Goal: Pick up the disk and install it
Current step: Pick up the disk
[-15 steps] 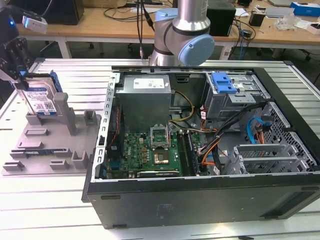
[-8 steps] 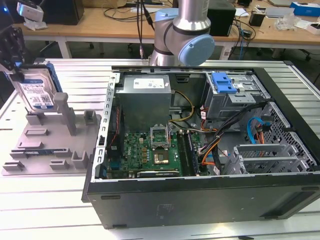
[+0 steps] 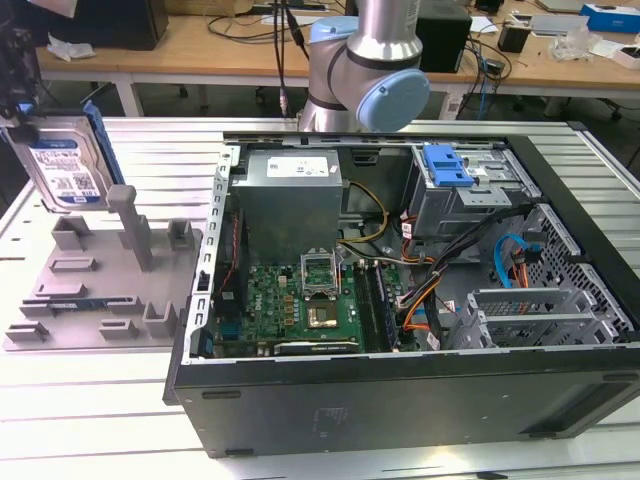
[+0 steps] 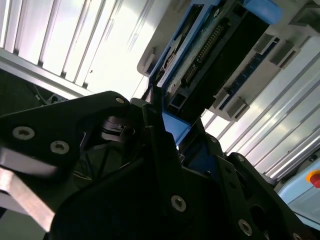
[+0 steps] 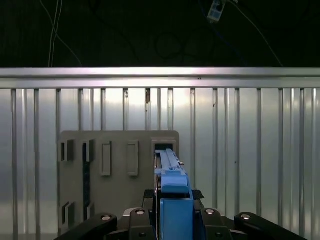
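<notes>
The disk (image 3: pixel 66 168), a silver hard drive with a blue-and-white label and blue rails, stands on edge in the air above the grey fixture plate (image 3: pixel 95 295) at the exterior view's left. My gripper (image 3: pixel 22 112) is shut on its upper end. In the first wrist view the disk's blue rail (image 5: pixel 173 192) runs between the dark fingers (image 5: pixel 135 216), with the fixture plate (image 5: pixel 115 172) below. The second wrist view shows the disk's circuit-board side (image 4: pixel 210 55) held at the gripper (image 4: pixel 165 130).
An open computer case (image 3: pixel 190 330) lies in the middle of the slatted metal table (image 3: pixel 90 420), with a motherboard, cables and a drive bay with a blue latch (image 3: pixel 446 166). The arm's base (image 3: pixel 365 70) stands behind the case. Upright posts (image 3: pixel 135 225) rise from the fixture plate.
</notes>
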`<state>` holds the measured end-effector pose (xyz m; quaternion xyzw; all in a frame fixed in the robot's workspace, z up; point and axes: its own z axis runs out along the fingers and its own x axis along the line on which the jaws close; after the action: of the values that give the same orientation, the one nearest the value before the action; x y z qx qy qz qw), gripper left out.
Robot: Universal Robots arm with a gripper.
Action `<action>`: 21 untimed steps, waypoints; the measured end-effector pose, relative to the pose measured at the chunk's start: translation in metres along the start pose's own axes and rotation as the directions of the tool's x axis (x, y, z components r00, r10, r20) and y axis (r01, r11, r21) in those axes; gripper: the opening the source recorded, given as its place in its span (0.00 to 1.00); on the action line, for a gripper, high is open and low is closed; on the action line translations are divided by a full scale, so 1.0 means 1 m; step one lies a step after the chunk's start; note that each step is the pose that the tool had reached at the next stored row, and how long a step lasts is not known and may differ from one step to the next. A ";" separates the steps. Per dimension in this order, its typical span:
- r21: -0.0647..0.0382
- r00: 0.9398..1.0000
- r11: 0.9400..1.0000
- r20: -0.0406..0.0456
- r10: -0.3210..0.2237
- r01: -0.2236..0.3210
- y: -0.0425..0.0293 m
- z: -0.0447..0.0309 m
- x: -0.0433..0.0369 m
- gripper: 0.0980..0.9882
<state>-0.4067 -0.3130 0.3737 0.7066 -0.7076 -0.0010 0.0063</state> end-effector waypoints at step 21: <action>0.000 1.000 1.000 0.000 0.000 0.000 -0.0010 -0.0990 0.0026 0.30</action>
<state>-0.4047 -0.3149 0.4726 0.7066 -0.7076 -0.0009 0.0063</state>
